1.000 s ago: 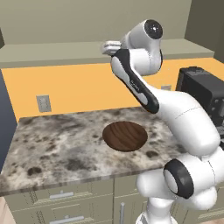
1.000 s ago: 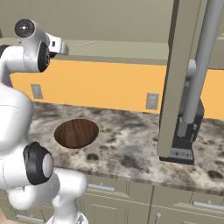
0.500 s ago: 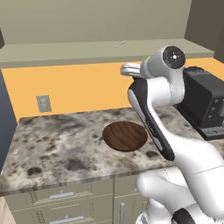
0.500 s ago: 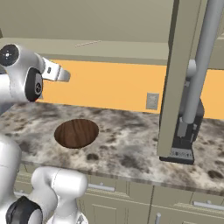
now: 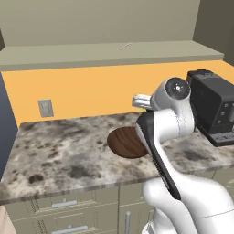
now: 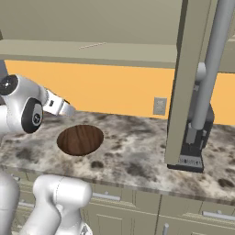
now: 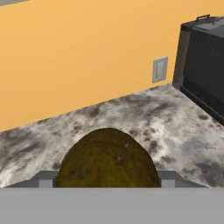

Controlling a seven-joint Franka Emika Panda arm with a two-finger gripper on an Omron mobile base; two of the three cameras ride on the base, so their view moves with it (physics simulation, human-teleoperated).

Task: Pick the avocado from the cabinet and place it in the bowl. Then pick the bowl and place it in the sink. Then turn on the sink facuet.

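The dark brown-olive avocado (image 7: 107, 159) sits between my gripper's (image 7: 107, 180) two fingertips at the bottom of the hand view, and the gripper is shut on it. My gripper (image 5: 137, 101) hangs above the back rim of the dark wooden bowl (image 5: 127, 142), a little over the counter. From the right base view the gripper (image 6: 68, 110) points toward the wall just above the bowl (image 6: 80, 139), which holds nothing. The cabinet (image 5: 105, 50) stands open above with a bare shelf floor. The sink and the sink facuet are out of view.
A black coffee machine (image 5: 214, 107) stands on the marbled counter (image 5: 59, 151) to the right. The open cabinet door (image 6: 183, 82) hangs down in front of it. A wall outlet (image 5: 45, 108) sits on the orange backsplash. Drawers (image 5: 64, 205) run below the counter edge.
The arm has swung down and to the right from cabinet-shelf height. The hand has dropped to just above the bowl's back rim. The bowl has not moved.
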